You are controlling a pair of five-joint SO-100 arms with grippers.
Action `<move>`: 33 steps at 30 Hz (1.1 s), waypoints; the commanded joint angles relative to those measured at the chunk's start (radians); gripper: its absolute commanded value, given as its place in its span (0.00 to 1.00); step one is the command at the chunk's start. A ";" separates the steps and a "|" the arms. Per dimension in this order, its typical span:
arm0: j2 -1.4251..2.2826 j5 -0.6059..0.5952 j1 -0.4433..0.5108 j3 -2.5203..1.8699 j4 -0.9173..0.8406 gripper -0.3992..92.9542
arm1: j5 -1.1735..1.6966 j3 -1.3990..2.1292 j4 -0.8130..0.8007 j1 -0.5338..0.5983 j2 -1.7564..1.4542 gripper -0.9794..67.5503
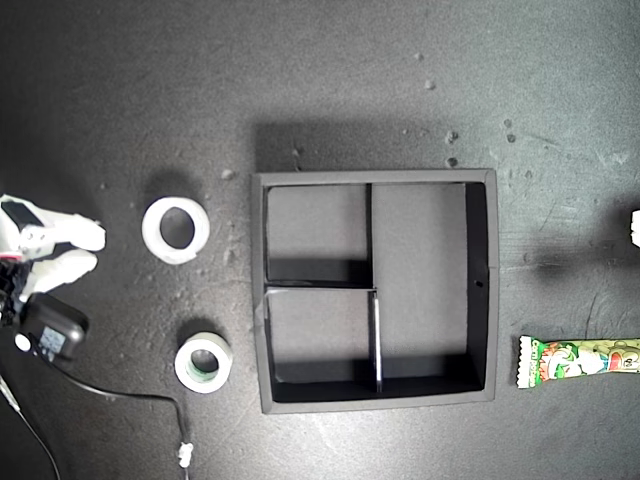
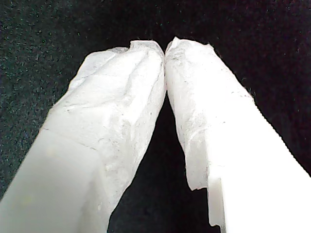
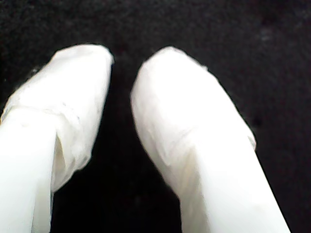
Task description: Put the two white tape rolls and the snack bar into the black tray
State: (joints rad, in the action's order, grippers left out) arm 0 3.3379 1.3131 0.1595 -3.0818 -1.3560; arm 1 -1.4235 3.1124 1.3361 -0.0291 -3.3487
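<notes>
Since the black tray (image 1: 480, 290) holds nothing, you see my first gripper (image 2: 165, 48) clenched, my second gripper (image 3: 121, 60) released, both grasping nothing.

A dark, speckled desk (image 1: 330, 90) is seen in the exterior view. The black tray (image 1: 480, 290) lies on it near the middle. Toward that view's left, the plain white tape roll (image 1: 176, 229) and the tape roll with a greenish core (image 1: 204, 362) lie flat, apart from each other. A black cable (image 1: 120, 395) trails nearby. The snack bar (image 1: 580, 361) lies at the view's right edge, beside the tray.
</notes>
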 commanded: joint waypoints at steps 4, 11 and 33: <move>0.049 0.097 -0.037 -0.057 -0.008 0.00 | 0.272 0.012 -0.083 -0.304 0.000 0.01; 0.049 0.095 -0.037 -0.057 -0.008 0.00 | 0.270 0.012 -0.081 -0.305 0.000 0.01; 0.046 -0.405 -0.005 0.166 0.477 0.23 | 0.500 0.012 -0.621 0.000 -0.003 0.01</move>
State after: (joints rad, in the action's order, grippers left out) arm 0 3.3379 0.9127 0.1963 -2.9606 -0.8820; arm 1 -1.4235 3.1124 0.7302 0.0015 -3.3487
